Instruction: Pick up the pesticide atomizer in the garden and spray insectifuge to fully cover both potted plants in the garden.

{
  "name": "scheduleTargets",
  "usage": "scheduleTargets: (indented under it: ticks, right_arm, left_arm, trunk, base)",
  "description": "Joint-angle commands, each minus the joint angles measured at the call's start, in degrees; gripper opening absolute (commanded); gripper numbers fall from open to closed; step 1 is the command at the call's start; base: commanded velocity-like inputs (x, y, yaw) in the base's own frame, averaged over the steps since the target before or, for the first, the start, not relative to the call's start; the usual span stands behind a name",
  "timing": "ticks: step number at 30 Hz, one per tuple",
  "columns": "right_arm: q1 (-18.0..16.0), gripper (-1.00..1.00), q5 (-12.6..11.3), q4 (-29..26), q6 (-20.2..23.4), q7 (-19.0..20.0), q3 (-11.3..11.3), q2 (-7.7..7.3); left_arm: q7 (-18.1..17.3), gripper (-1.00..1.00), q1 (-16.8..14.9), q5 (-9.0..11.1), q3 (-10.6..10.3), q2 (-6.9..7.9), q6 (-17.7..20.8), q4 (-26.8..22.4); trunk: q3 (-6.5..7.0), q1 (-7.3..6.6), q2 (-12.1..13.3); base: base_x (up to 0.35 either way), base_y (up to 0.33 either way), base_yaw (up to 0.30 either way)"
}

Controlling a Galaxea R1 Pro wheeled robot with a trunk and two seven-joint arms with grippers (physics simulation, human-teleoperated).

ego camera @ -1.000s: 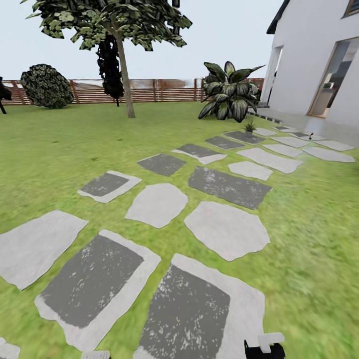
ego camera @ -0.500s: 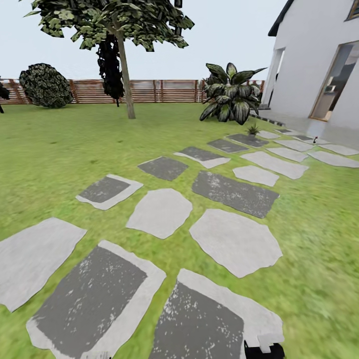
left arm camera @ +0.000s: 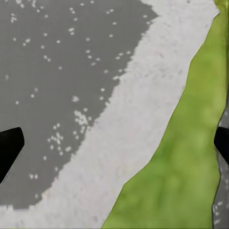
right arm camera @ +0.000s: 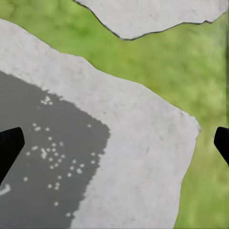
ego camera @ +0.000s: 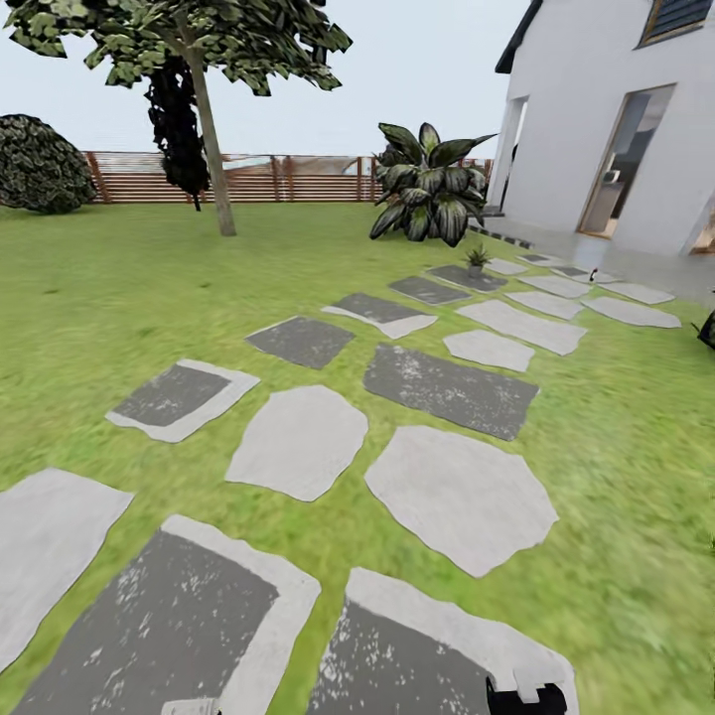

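Observation:
The pesticide atomizer [ego camera: 593, 275] is a tiny dark bottle with a red bit, standing far off on the paving by the house. A small potted plant [ego camera: 477, 261] sits on a slab further left, in front of the big striped plant. A dark leafy shape [ego camera: 707, 329] pokes in at the right edge; I cannot tell what it is. My left gripper [left arm camera: 114, 145] hangs open over a grey slab and a grass strip, holding nothing. Above another slab, my right gripper [right arm camera: 114, 148] is open and empty too.
Irregular grey stepping slabs [ego camera: 452, 497] lead across the lawn toward the white house [ego camera: 616, 129]. A trunked tree [ego camera: 204, 119], a round bush [ego camera: 40, 164] and a brown slatted fence [ego camera: 288, 179] stand at the back. The large striped plant [ego camera: 427, 194] grows beside the path.
The whole view has slid left and the slabs lie nearer: the camera has moved forward and turned right. Both grippers stay as they were.

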Motion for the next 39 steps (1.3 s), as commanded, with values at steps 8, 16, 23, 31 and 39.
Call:
scheduleTargets:
  ticks: [8, 16, 23, 31, 39]
  right_arm:
    - [-0.05, 1.00, 0.02, 0.07, -0.09, -0.39, 0.49, 0.01]
    - [-0.05, 1.00, 0.02, 0.07, -0.06, -0.39, 0.50, 0.08]
    - [-0.05, 1.00, 0.02, 0.07, -0.07, -0.39, 0.50, 0.09]
    - [-0.05, 1.00, 0.02, 0.11, -0.09, -0.39, 0.44, -0.02]
    - [0.34, 1.00, 0.02, 0.09, -0.11, -0.39, 0.41, -0.42]
  left_arm:
    - [-0.29, 1.00, 0.00, 0.12, 0.30, 0.00, -0.17, 0.03]
    - [-0.29, 1.00, 0.00, 0.12, 0.30, 0.00, -0.14, 0.03]
    - [-0.29, 1.00, 0.00, 0.12, 0.30, 0.00, -0.16, 0.03]
    - [-0.29, 1.00, 0.03, 0.12, 0.30, 0.00, -0.14, 0.03]
    - [-0.29, 1.00, 0.03, 0.12, 0.30, 0.00, -0.13, 0.03]
  trunk:
    - [-0.05, 0.02, -0.02]
    - [-0.05, 0.02, -0.02]
    - [-0.05, 0.02, -0.02]
    - [-0.05, 0.02, -0.02]
    - [-0.05, 0.02, -0.02]
  base:
    - [0.317, 0.131, -0.299]
    - [0.317, 0.131, -0.300]
    - [0.317, 0.131, -0.293]
    - [0.317, 0.131, -0.149]
    - [0.317, 0.131, -0.006]
